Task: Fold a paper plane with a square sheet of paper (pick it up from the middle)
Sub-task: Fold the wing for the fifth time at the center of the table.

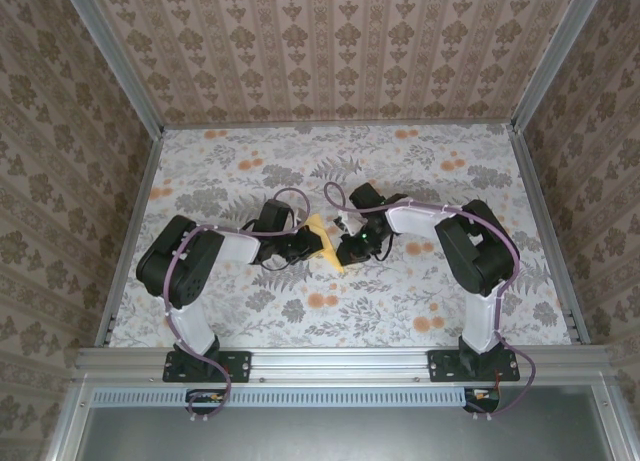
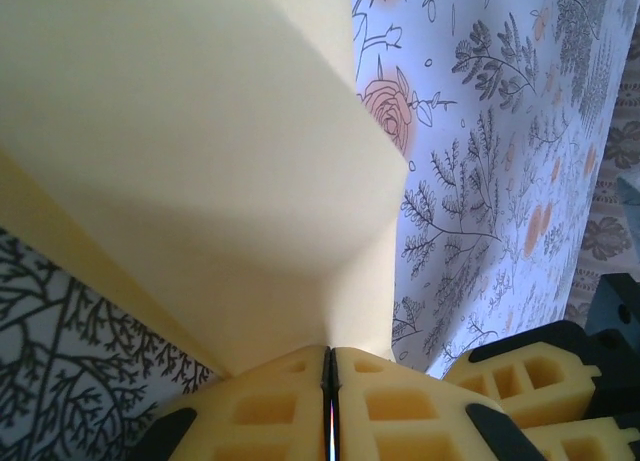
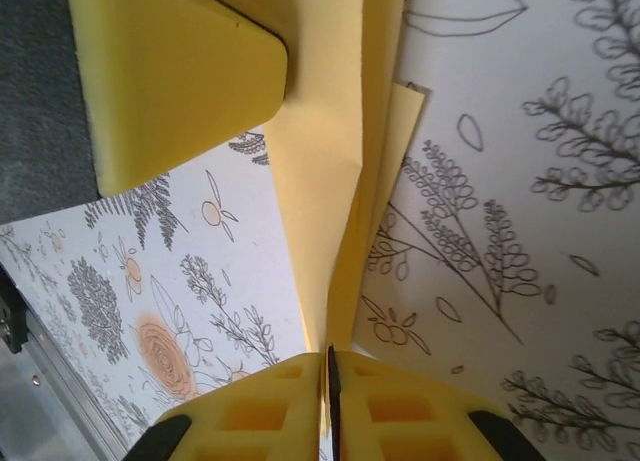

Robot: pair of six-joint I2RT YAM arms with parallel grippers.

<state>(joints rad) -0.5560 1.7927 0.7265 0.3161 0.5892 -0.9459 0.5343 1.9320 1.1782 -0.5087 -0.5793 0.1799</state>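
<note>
Top view: the square sheet of paper (image 1: 323, 237), already creased into a narrow yellow wedge, sits near the centre of the flower-printed table (image 1: 250, 171), its point aimed towards 5 o'clock. The left gripper (image 1: 306, 245) meets it from 9 o'clock and the right gripper (image 1: 349, 248) from 3 o'clock, so the sheet lies between the two. Left wrist view: the left gripper (image 2: 329, 359) is clamped on the sheet (image 2: 200, 181), its foam fingers pressed together at 6 o'clock with the paper's edge pinched in the seam. The paper spreads up from there towards 11 o'clock as a broad folded panel with one crease running across it. A further yellow foam finger (image 2: 530, 381) lies at 4 o'clock, near the sheet. Right wrist view: the right gripper (image 3: 327, 363) is likewise clamped on the sheet (image 3: 320, 181), with several folded layers rising from the closed fingers towards 12 o'clock. A yellow foam pad (image 3: 170, 71) touches the paper at 11 o'clock. Whether the sheet's lower edge touches the table cannot be told.
</note>
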